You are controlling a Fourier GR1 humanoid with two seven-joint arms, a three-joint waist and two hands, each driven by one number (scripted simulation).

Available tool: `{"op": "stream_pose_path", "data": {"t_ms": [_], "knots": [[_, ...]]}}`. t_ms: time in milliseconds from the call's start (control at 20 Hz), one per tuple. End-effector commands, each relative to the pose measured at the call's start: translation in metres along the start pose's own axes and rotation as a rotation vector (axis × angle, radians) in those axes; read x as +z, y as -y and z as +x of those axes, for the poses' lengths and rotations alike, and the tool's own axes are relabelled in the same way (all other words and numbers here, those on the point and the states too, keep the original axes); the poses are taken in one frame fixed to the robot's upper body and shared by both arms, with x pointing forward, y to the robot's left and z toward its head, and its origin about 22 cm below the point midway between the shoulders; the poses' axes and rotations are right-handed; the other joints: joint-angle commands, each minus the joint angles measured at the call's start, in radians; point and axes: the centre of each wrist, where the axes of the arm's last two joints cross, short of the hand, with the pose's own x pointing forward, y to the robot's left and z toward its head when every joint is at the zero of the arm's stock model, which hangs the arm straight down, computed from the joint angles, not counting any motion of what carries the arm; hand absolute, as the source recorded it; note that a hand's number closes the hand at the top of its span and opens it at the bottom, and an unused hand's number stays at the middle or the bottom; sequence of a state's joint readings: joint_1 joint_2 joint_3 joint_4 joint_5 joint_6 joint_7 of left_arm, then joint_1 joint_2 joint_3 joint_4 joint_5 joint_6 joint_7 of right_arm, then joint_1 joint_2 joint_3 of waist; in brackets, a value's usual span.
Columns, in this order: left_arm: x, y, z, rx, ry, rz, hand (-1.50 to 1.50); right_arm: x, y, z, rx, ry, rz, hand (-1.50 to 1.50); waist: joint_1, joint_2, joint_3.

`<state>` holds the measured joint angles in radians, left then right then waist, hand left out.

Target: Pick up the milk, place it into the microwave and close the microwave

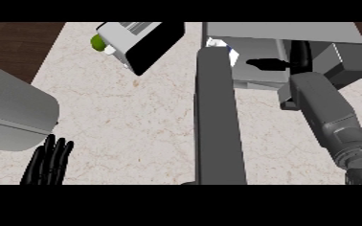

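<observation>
While my right hand [270,63] is inside the open microwave [283,30], I judge that I am in the placing step: the milk goes in, and the closing is not yet done. The milk [220,44] is, as far as I can tell, the white thing with a little blue at the left of the microwave's opening, just behind the far end of the door. Only a small part of it shows, so I am not sure of its shape or whether it stands upright. My right hand is near it, but I cannot tell whether the hand has hold of it or is already free of it.

The door [218,119] stands wide open, a long grey slab that runs toward me between my two arms. For the next move, I think the milk must be fully inside and released. Then my right arm must come out, and the door must swing shut.

My left hand [48,160] rests at the lower left over the tabletop [127,119], its fingers straight, holding nothing.

I count one microwave, one door, one milk and two hands. There is also one box-shaped appliance [138,40] at the far edge with one green thing [97,41] beside it, and one grey rounded object [21,110] at the left.
</observation>
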<state>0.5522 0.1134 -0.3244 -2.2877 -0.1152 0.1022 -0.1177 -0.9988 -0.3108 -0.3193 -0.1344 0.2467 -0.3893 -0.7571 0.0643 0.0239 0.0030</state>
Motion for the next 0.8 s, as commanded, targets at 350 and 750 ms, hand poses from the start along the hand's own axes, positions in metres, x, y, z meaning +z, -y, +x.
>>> {"op": "stream_pose_path", "data": {"t_ms": [350, 750], "knots": [[0.005, 0.006, 0.012, 0.025, 0.018, -0.008, -1.5, 0.038, 0.002, -0.032, -0.213, -0.046, 0.106, -1.5, -0.021, -0.011, -0.001], [0.003, 0.005, 0.005, 0.028, 0.006, 0.025, -1.5, 0.092, -0.016, -0.06, -0.262, -0.131, 0.147, -1.5, -0.048, -0.021, -0.002]]}}
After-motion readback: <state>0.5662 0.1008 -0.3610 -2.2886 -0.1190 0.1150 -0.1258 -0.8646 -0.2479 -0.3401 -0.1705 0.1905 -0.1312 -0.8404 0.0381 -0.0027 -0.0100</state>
